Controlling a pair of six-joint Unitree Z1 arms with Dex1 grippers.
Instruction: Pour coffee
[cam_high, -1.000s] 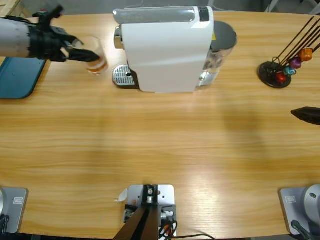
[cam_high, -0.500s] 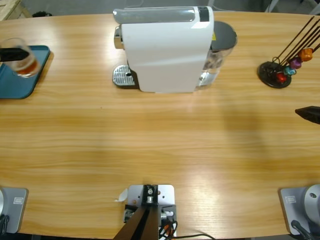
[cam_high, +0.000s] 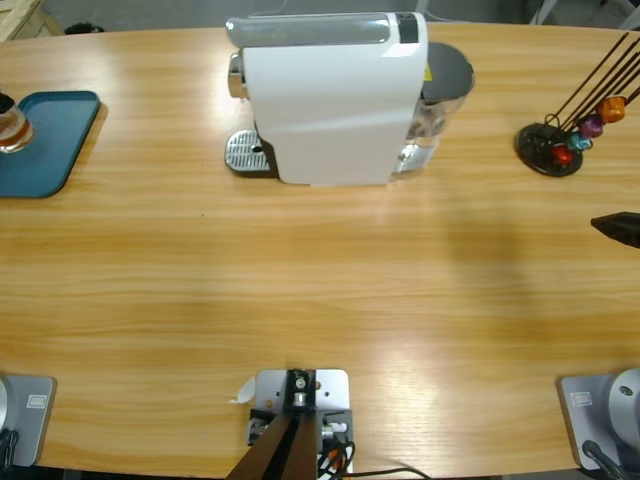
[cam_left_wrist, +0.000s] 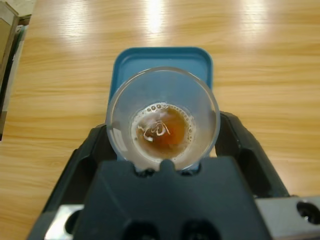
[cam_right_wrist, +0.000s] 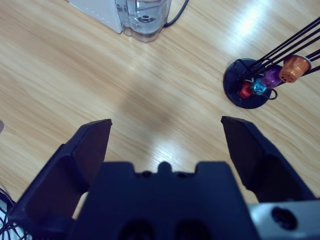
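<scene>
While barely seen from above, left gripper (cam_left_wrist: 162, 145) pinches glass (cam_left_wrist: 163, 119), coffee (cam_left_wrist: 164, 131) inside, above blue tray (cam_left_wrist: 162, 62); right gripper (cam_right_wrist: 167, 135) spread wide.

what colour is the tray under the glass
Teal blue tray, clearest in the left wrist view.

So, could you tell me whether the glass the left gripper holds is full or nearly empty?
Nearly empty: the glass holds only a shallow pool of amber coffee at its bottom, above the blue tray.
</scene>
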